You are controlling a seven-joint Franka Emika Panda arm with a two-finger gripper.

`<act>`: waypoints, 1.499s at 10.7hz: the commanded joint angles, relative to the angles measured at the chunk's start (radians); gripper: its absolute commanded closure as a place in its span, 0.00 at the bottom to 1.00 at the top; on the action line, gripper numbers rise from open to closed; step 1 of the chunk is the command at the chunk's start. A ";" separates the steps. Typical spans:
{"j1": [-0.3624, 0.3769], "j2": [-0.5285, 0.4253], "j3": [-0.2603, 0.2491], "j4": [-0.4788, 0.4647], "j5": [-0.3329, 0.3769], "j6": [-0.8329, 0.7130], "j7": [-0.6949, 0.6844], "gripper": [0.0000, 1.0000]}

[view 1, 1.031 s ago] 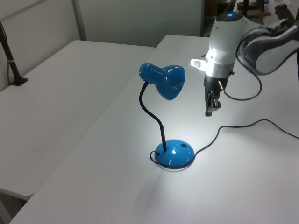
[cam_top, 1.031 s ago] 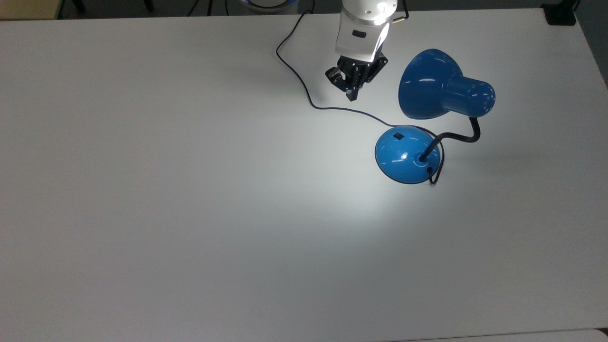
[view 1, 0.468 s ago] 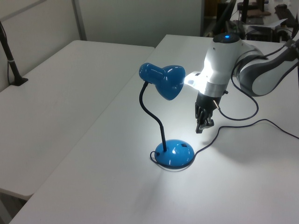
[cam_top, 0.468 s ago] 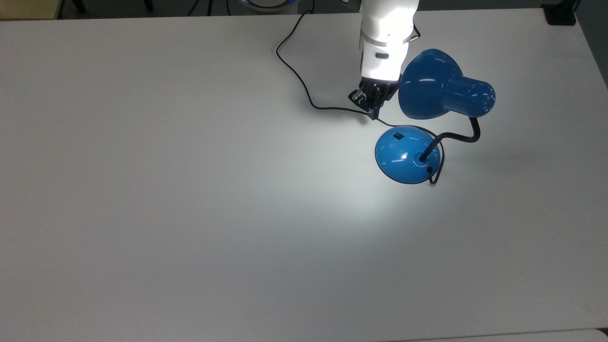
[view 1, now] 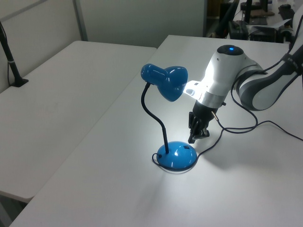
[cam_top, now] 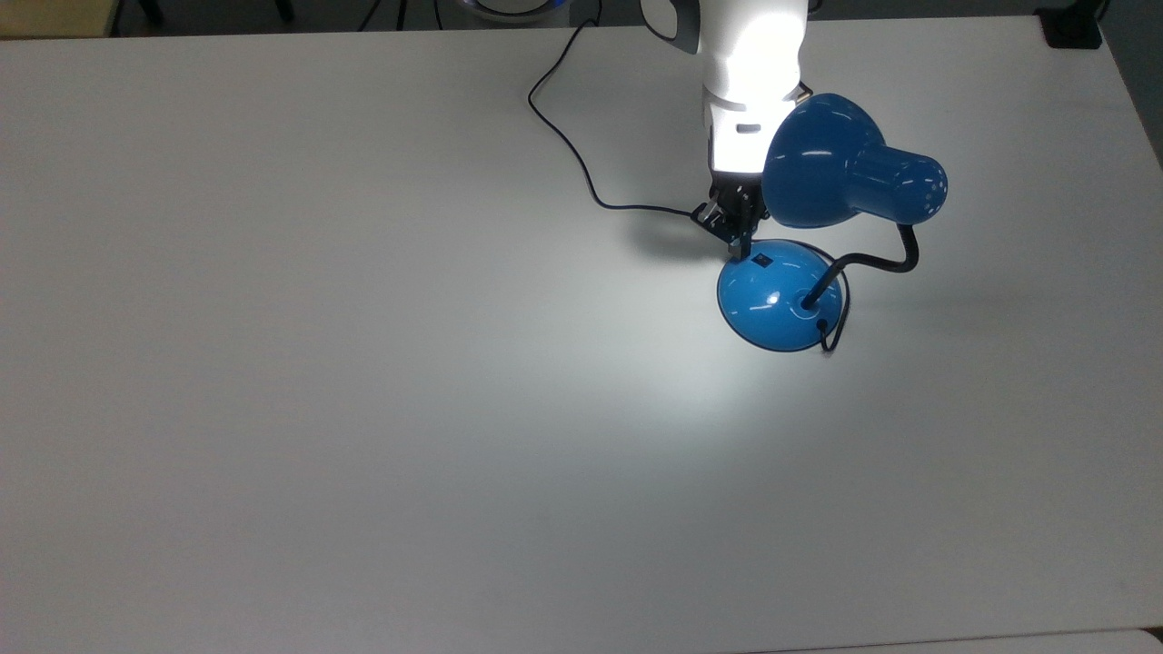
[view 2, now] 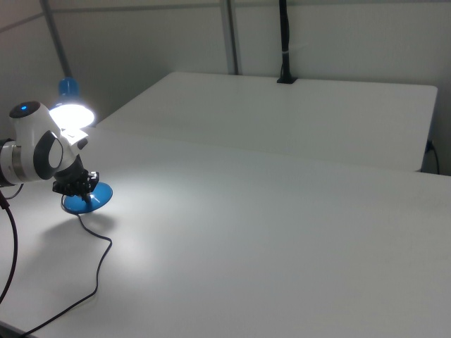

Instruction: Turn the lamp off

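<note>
Cord (cam_top: 581, 168) trails across the white desk (cam_top: 273, 363) from the far edge, curving toward the lamp (cam_top: 822, 218), which stands in the right half of the top view, closer to the far edge than the near one, and is lit: a bright pool of light falls on the desk near its base. Next comes the gripper (cam_top: 743, 243), fingers drawn together into a single narrow tip with nothing held between them, pointing steeply down at the far-left rim of the round blue base (cam_top: 781, 295). The relation that matters is short: the small black switch (cam_top: 761, 261) sits on the dome just beyond that tip, toward the top view's lower right, and the left view puts the tip (view 1: 193, 139) slightly above the base (view 1: 177, 156) rather than on it, though I cannot tell for certain whether they touch. So the press, as I judge it, wants a small advance toward the switch and a push downward. The arm (view 1: 222, 87) reaches in from the far side, its white wrist leaning under the bell-shaped shade (cam_top: 818, 163), which hangs just to the right of it in the top view, close enough that clearance there looks tight. Farthest right, the black gooseneck (cam_top: 872, 263) bends back down to the base.
</note>
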 commanded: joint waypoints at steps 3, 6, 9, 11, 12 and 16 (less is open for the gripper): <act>-0.020 -0.003 0.035 -0.001 0.017 0.033 -0.034 1.00; -0.019 0.003 0.035 0.003 0.017 0.033 -0.036 1.00; -0.019 0.018 0.043 0.010 0.017 0.035 -0.040 1.00; -0.020 0.035 0.051 0.020 0.017 0.036 -0.043 1.00; -0.020 0.046 0.051 0.022 0.017 0.036 -0.045 1.00; -0.023 0.037 0.051 0.002 0.017 0.007 -0.028 1.00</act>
